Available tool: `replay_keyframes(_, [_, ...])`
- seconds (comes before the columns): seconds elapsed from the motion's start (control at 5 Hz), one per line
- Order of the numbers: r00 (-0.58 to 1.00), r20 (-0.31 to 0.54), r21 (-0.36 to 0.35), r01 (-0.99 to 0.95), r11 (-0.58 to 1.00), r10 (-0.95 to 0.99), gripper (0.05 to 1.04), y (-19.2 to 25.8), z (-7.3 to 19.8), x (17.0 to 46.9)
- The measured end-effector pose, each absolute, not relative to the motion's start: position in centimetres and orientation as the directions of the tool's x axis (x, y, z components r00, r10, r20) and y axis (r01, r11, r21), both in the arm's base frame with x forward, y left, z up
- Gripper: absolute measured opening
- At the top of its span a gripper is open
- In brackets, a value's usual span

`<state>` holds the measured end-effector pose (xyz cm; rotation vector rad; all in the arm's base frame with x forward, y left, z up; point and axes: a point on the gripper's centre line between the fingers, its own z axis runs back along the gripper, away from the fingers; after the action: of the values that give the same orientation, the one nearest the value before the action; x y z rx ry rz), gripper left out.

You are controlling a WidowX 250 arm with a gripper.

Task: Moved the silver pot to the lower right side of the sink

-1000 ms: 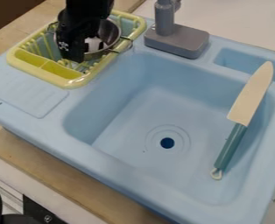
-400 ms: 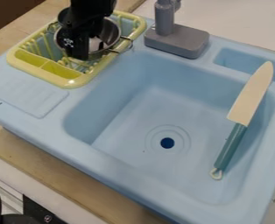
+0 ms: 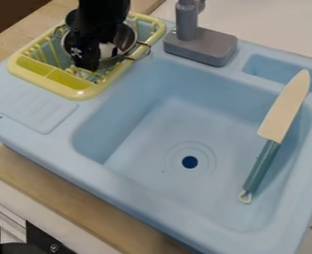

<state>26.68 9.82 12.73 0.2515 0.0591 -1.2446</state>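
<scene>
The black gripper [image 3: 96, 52] hangs over the yellow dish rack at the upper left, in front of the silver pot [image 3: 126, 39] and covering part of it. The pot sits in the rack, its wire handle sticking out to the right over the rack's rim. How the fingers stand is hidden against the dark arm. The light blue sink [image 3: 152, 144] takes up the middle and right, with a round dark drain in its floor.
The yellow rack [image 3: 86, 93] stands at the sink's upper left corner. A grey faucet base [image 3: 201, 45] is on the back rim. A knife with a teal handle [image 3: 262, 166] lies along the sink's right side. Wooden counter [image 3: 65, 196] borders the lower left.
The gripper has shifted slightly to the right over the rack since the earliest frame. The pot and the knife have stayed in place.
</scene>
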Motion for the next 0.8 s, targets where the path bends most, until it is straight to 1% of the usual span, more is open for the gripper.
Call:
replay_keyframes(0.2, [0.317,-0.176,0.17,0.942,0.288,-0.932,0.78,9.8,12.7,27.0])
replay_keyframes(0.4, [0.327,-0.195,0.163,0.941,0.298,-0.925,0.797,10.0,12.1,26.9])
replay_keyframes(0.6, [0.333,-0.197,0.161,0.939,0.305,-0.922,0.9,10.0,11.6,26.8])
replay_keyframes(0.8, [0.341,-0.204,0.153,0.937,0.314,-0.918,0.977,9.9,11.4,26.5])
